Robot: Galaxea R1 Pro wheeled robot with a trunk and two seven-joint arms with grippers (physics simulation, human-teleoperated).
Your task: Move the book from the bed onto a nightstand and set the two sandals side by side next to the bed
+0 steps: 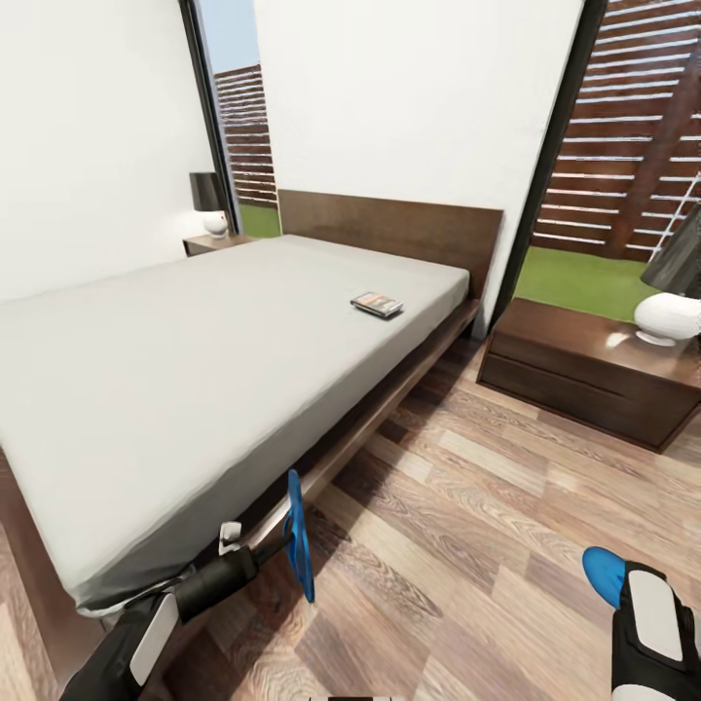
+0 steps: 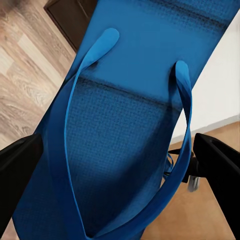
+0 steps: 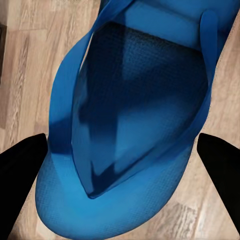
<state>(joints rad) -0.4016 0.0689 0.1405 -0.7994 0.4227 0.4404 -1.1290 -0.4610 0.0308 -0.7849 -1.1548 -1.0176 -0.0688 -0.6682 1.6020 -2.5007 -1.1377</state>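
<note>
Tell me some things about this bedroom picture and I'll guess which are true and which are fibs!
1. The book is lying on the bed. True.
2. Both blue sandals are on the floor beside the bed. False: the left gripper holds one sandal up in the air, and the other sandal sits between the right gripper's fingers.
3. A lamp with a white round base stands on the nightstand. True.
4. The bed is covered with a striped blanket. False: the mattress is plain and bare.
5. A slatted fence and grass show through the window. True.
</note>
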